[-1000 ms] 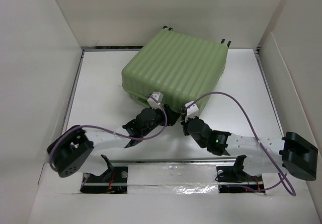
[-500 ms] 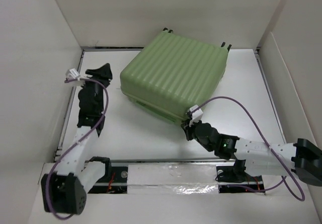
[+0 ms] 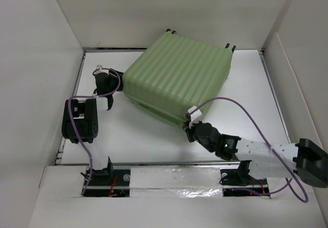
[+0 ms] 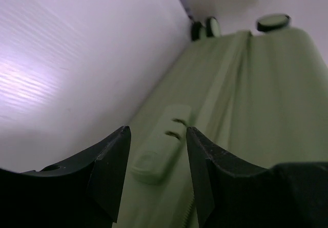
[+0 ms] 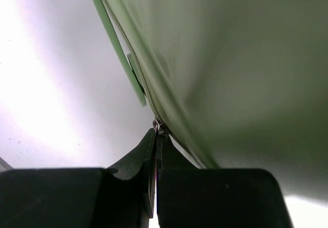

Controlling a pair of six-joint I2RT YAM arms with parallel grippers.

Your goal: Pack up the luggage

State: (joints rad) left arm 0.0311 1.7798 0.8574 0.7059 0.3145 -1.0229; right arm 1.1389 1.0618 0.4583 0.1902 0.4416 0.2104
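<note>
White walls (image 3: 31, 84) boxed in the tabletop (image 3: 133, 136) on three sides. The luggage (image 3: 179, 77) lay closed on it toward the back, ribbed shell up, so nothing of its inside showed. The left fingers (image 4: 110, 171) were spread just beside its left side, facing the lock, with black wheels (image 4: 273, 21) beyond. At the near corner, the right fingers (image 5: 136, 161) were pressed together, pinching the zipper pull (image 5: 160, 128).
</note>
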